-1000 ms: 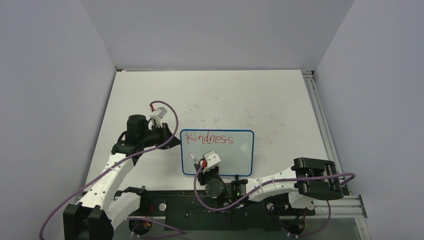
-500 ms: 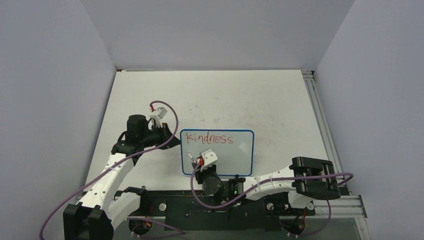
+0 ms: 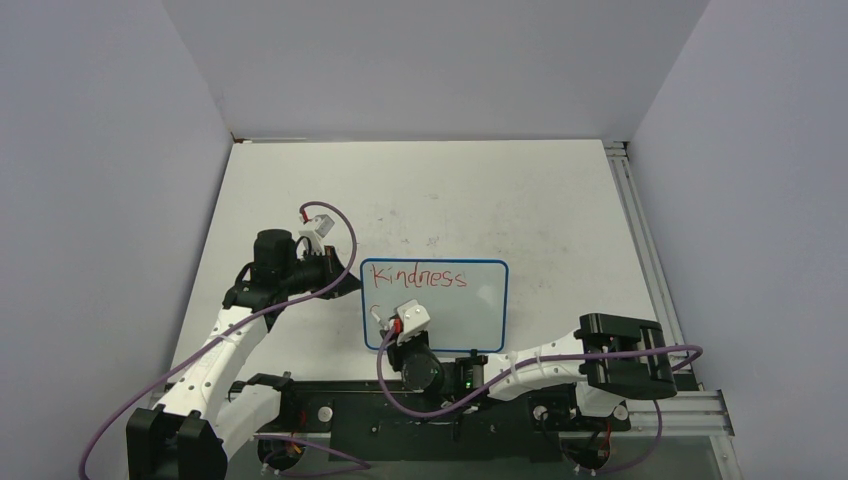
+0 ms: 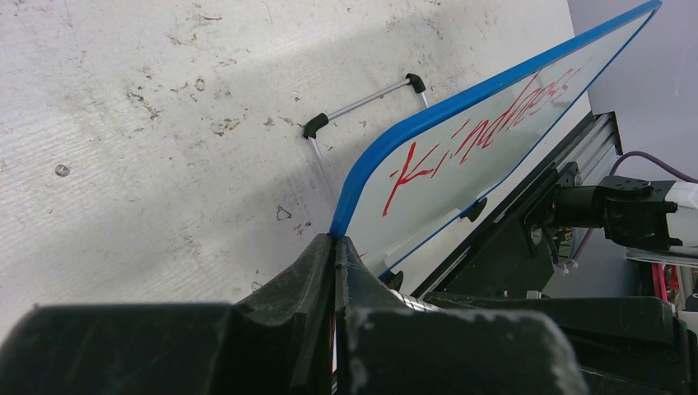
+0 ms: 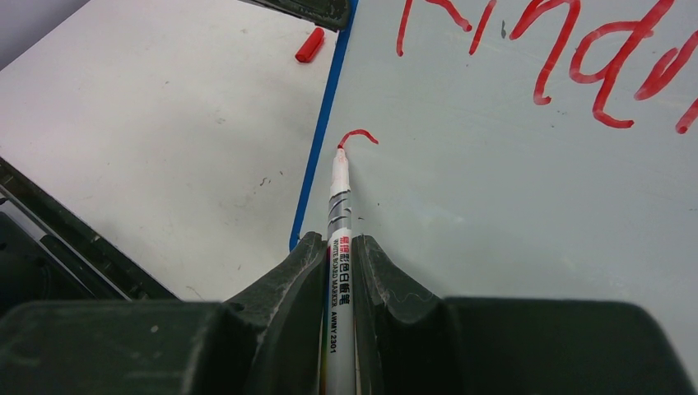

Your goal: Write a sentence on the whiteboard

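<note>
The whiteboard point(image 3: 470, 310), blue-framed, stands tilted on the table with "Kindness" point(image 3: 427, 277) in red on its top line. My left gripper point(image 3: 350, 281) is shut on the board's left edge; in the left wrist view the blue frame point(image 4: 387, 144) runs into the closed jaws of the left gripper point(image 4: 335, 240). My right gripper point(image 3: 388, 325) is over the board's lower left part. In its wrist view the right gripper point(image 5: 337, 243) is shut on a white marker point(image 5: 338, 206). The marker's tip touches the board at the end of a short red stroke point(image 5: 360, 133), close to the left frame.
A red marker cap point(image 5: 309, 44) lies on the tabletop just left of the board. A thin metal stand wire with black clips point(image 4: 366, 103) sticks out behind the board. An aluminium rail point(image 3: 640, 240) runs along the table's right edge. The black base plate point(image 3: 400, 410) lies along the near edge.
My right gripper has moved left across the board's lower part with the marker. The left arm and the board have not moved.
</note>
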{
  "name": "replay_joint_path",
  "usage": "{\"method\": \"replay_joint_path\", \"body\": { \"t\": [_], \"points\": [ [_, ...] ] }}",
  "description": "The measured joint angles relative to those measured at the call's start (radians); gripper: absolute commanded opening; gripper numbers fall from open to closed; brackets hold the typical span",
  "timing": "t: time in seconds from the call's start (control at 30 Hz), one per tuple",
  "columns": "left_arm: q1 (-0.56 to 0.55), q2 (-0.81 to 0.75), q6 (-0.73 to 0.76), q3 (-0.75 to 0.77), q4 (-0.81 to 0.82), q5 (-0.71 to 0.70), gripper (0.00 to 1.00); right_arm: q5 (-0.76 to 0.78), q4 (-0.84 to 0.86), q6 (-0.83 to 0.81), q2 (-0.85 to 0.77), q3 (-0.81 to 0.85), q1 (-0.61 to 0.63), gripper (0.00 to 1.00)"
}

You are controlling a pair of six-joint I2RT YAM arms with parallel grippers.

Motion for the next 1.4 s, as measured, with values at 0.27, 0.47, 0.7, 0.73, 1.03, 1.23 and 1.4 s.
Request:
{"method": "replay_joint_path", "body": {
  "t": [0.27, 0.47, 0.7, 0.73, 1.03, 1.23, 1.4],
  "points": [
    [0.0, 0.0, 0.0, 0.0, 0.0, 0.0, 0.0, 0.002, -0.019, 0.024, 0.0, 0.0, 0.003, 0.05],
    [0.0, 0.0, 0.0, 0.0, 0.0, 0.0, 0.0, 0.019, -0.036, 0.041, -0.002, -0.004, 0.014, 0.05],
    [0.0, 0.0, 0.0, 0.0, 0.0, 0.0, 0.0, 0.046, -0.056, 0.045, -0.016, -0.011, 0.023, 0.05],
    [0.0, 0.0, 0.0, 0.0, 0.0, 0.0, 0.0, 0.049, -0.057, 0.045, -0.018, -0.011, 0.024, 0.05],
    [0.0, -0.001, 0.0, 0.0, -0.002, 0.0, 0.0, 0.054, -0.041, -0.011, -0.063, -0.026, 0.051, 0.05],
    [0.0, -0.001, 0.0, 0.0, -0.003, 0.0, 0.0, 0.069, -0.014, -0.058, -0.11, -0.026, 0.068, 0.05],
    [0.0, -0.001, 0.0, 0.0, -0.003, 0.0, 0.0, 0.084, -0.009, -0.074, -0.112, -0.026, 0.046, 0.05]
  ]
}}
